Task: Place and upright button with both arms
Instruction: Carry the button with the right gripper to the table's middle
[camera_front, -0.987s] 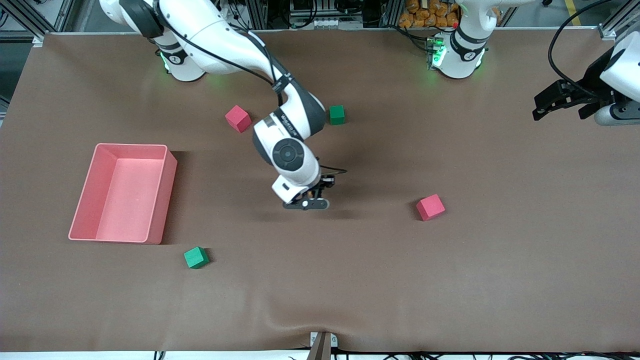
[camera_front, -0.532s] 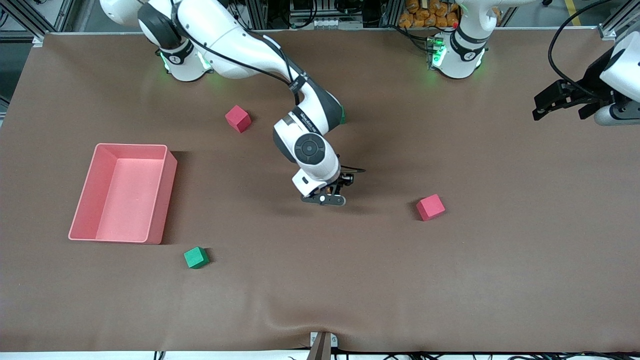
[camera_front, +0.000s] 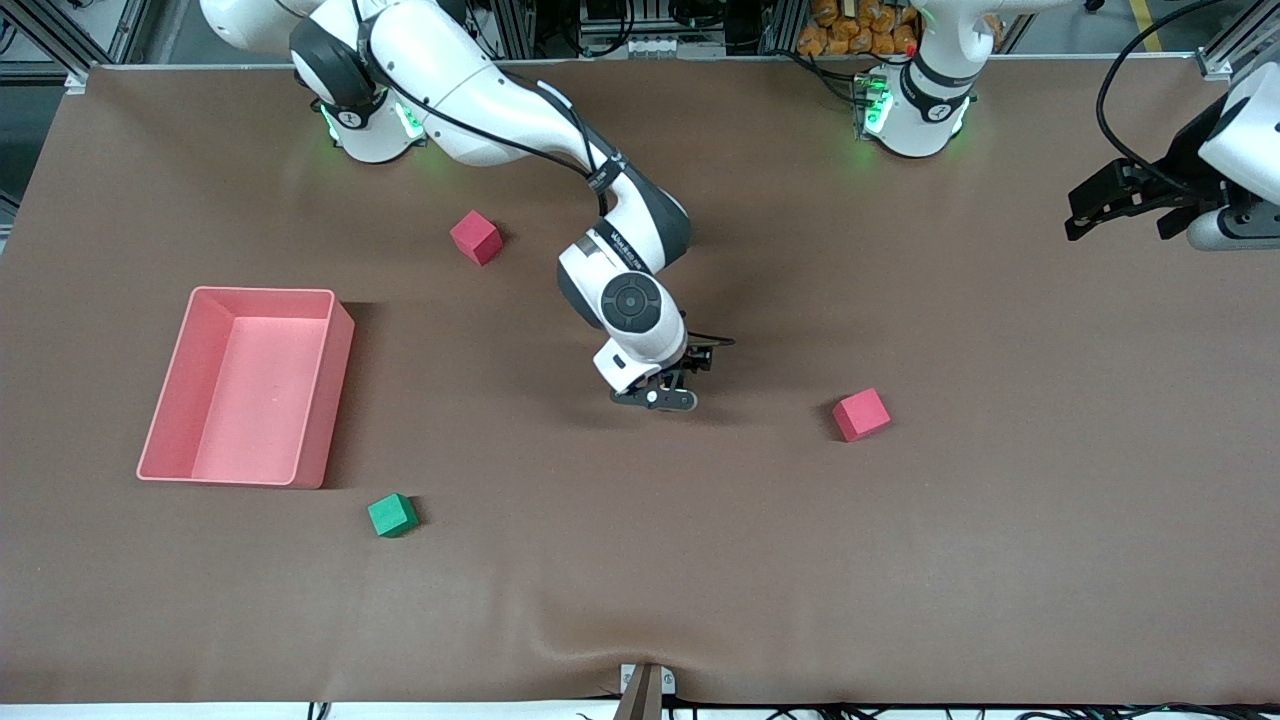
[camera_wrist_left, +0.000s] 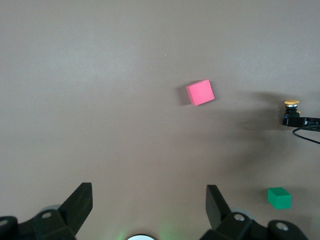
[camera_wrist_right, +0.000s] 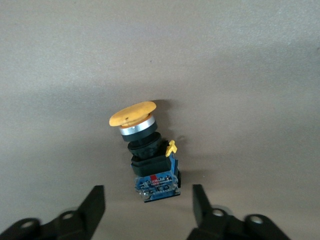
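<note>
1. I've got the brown table (camera_front: 900, 560) filling my front view, both arm bases along its upper edge.
2. The right arm (camera_front: 500, 90) reaches out over the middle of the table; the left arm (camera_front: 1235, 140) waits off at its own end.
3. The pink bin (camera_front: 335, 380) sits toward the right arm's end of the table.
4. Cubes: one red cube (camera_front: 861, 414) sits on the left arm's side of the right gripper, another red cube (camera_front: 476, 237) lies farther from the front camera than the bin, and a green cube (camera_front: 392, 515) lies nearer to that camera than the bin.
5. Right gripper (camera_wrist_right: 147, 207) is low over the table's middle, fingers spread wide, holding nothing that I can see.
6. Left gripper (camera_wrist_left: 147, 202) hangs over the table at the left arm's end, fingers wide apart, empty.
7. The button (camera_wrist_right: 146, 152) lies tilted on its side on the table just in front of the right gripper's open fingers, orange cap pointing away from them; whether a finger touches it, I can't tell.
</note>
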